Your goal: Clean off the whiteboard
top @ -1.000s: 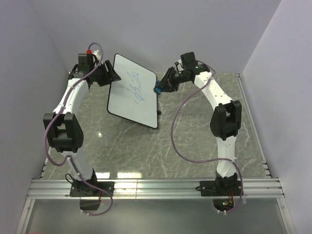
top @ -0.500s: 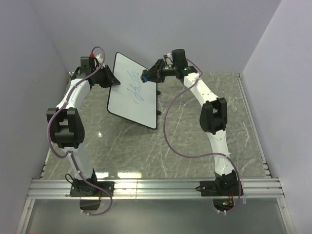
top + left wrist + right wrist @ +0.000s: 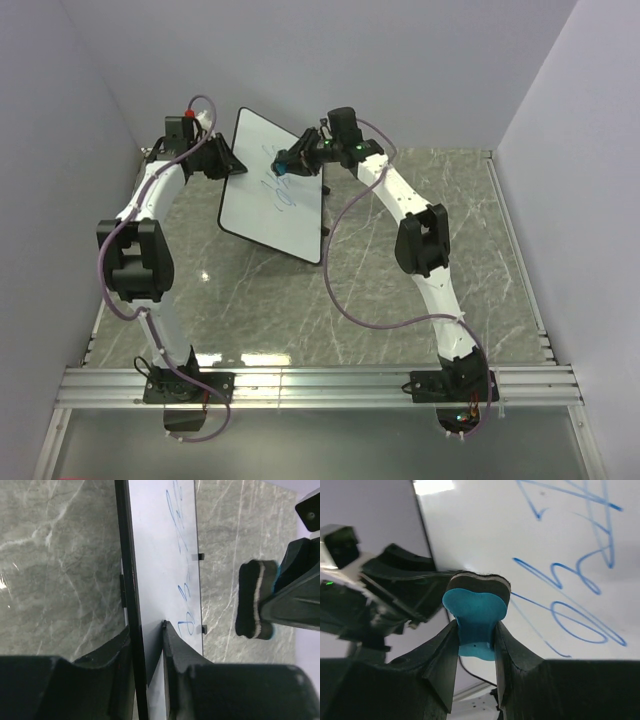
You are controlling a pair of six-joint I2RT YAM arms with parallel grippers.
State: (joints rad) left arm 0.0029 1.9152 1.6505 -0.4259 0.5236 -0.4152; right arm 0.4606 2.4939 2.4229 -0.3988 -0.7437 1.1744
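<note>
- The whiteboard (image 3: pixel 262 215) is a big white rectangle with a thin black frame and rounded corners.
- It sits toward the far left of the grey marble table (image 3: pixel 400 300), tipped up at an angle, not lying flat.
- Blue scribbles (image 3: pixel 278 186) run down the middle of its face, loopy handwriting, nothing wiped yet.
- Small black feet (image 3: pixel 325 231) stick out along its right edge.

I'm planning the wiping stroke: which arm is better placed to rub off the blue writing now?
Right. The right gripper is shut on the blue eraser, its pad side facing the whiteboard near the writing. The left gripper is clamped on the board's edge, apparently steadying it.
</note>
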